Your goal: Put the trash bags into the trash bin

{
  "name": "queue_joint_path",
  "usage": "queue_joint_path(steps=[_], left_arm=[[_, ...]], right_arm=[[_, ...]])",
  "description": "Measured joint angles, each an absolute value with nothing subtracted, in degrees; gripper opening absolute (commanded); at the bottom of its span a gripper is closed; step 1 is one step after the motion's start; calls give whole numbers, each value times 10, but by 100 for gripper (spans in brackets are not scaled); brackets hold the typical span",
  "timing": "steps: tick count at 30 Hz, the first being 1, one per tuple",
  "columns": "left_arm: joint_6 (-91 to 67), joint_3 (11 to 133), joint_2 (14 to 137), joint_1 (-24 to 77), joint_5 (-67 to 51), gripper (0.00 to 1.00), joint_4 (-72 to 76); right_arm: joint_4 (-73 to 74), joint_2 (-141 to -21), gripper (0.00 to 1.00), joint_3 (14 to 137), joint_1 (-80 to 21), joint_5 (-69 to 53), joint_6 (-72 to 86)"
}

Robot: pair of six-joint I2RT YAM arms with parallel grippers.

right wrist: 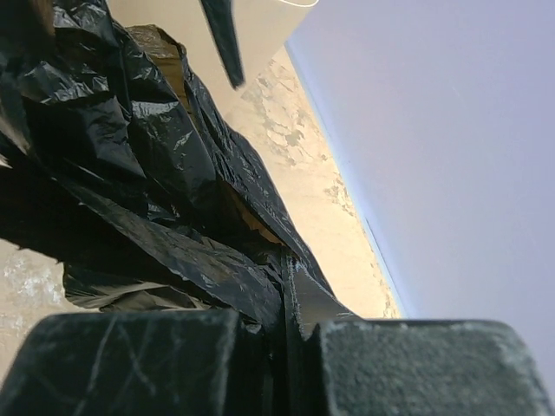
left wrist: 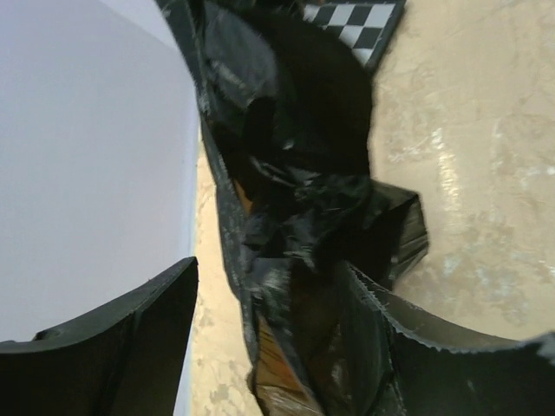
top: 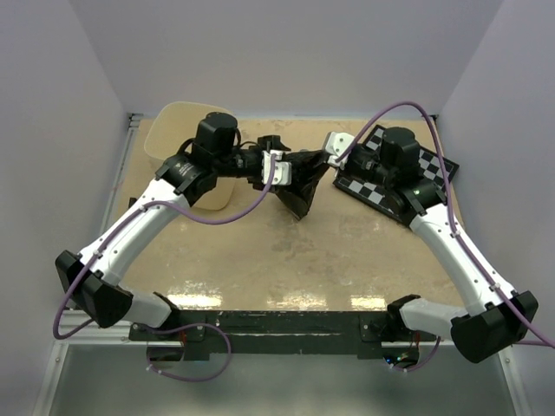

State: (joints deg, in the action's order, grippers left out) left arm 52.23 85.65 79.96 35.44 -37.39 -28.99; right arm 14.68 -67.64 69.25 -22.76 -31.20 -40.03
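The dark, glossy trash bag [top: 299, 186] hangs stretched between my two grippers above the table's far middle. The cream-beige trash bin [top: 178, 130] stands at the far left, partly hidden behind my left arm. My left gripper [top: 279, 169] is open. In the left wrist view its fingers stand wide apart [left wrist: 269, 269]; the bag [left wrist: 295, 130] lies against one finger and clear of the other. My right gripper [top: 329, 154] is shut on the bag's film, pinched between its fingers [right wrist: 286, 325]. The crinkled bag [right wrist: 130, 156] spreads away from them.
A black-and-white chequered board [top: 434, 165] lies at the far right under my right arm, and also shows in the left wrist view [left wrist: 355, 22]. Lilac walls close the table in on the left, right and far sides.
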Motion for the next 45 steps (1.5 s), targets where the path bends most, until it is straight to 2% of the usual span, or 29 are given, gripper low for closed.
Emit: queue_joint_path(steps=[3, 7, 8, 10, 12, 13, 15, 16, 18, 21, 25, 33, 34, 35, 36, 37, 40, 45], left_arm=[[530, 856, 820, 354, -354, 45, -268], [540, 864, 848, 355, -352, 5, -246], [546, 874, 859, 356, -355, 0, -250], [552, 905, 886, 357, -362, 0, -256], [547, 924, 901, 357, -371, 0, -257], [538, 929, 903, 356, -377, 0, -255], [518, 930, 901, 350, -390, 0, -249], [501, 930, 898, 345, -395, 0, -241], [466, 930, 891, 328, -410, 0, -223], [410, 932, 881, 289, -431, 0, -199], [355, 930, 872, 243, -450, 0, -171], [319, 892, 845, 213, -488, 0, -142], [321, 892, 845, 212, -493, 5, -143], [326, 891, 846, 211, -500, 20, -149], [337, 891, 846, 211, -508, 40, -161], [351, 893, 848, 212, -513, 53, -177], [402, 908, 857, 222, -521, 65, -237], [493, 974, 881, 249, -522, 68, -384]], right_arm=[[156, -673, 0, 693, -228, -316, -401], [170, -667, 3, 692, -228, -330, -405], [172, -667, 7, 692, -228, -334, -404], [172, -667, 16, 689, -227, -342, -399], [171, -667, 35, 676, -227, -352, -396], [171, -667, 40, 667, -227, -357, -392], [169, -668, 40, 648, -227, -362, -380], [167, -668, 39, 637, -226, -366, -374], [163, -672, 29, 620, -223, -371, -362], [150, -679, 1, 606, -216, -375, -347], [137, -680, 0, 604, -199, -377, -336], [170, -689, 0, 604, -139, -373, -367], [177, -691, 0, 604, -134, -375, -374], [191, -695, 0, 607, -129, -377, -383], [205, -698, 0, 611, -125, -383, -390], [214, -701, 0, 616, -124, -387, -393], [235, -708, 0, 644, -124, -401, -394], [237, -709, 0, 696, -128, -397, -385]])
